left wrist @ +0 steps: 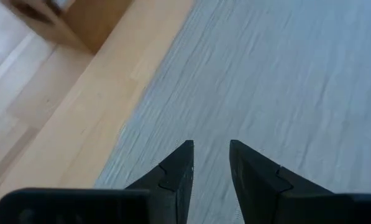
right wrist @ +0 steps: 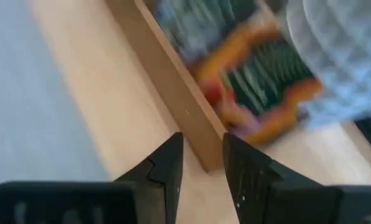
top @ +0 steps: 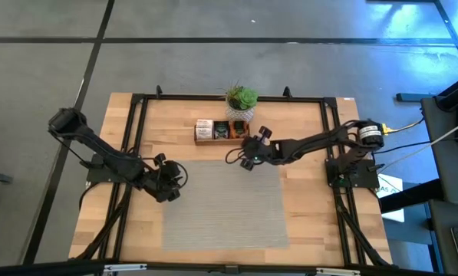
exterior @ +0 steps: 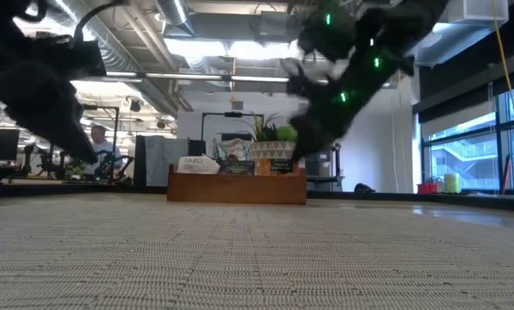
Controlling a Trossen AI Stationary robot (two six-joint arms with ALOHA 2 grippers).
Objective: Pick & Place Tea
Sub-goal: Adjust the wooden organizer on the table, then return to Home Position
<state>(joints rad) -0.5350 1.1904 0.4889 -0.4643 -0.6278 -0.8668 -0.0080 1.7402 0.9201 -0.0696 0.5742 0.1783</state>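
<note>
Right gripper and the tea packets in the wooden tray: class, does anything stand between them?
Partly. The right gripper, jaws slightly apart and empty, sits just outside the wooden tray; the tray's side wall lies between it and the tea packets. From above, nothing visible covers them.

wood table [top: 305, 199]: grey ribbed mat [top: 225, 203] centre-front, wooden tray [top: 221, 132] and potted plant [top: 242, 100] at back edge
</note>
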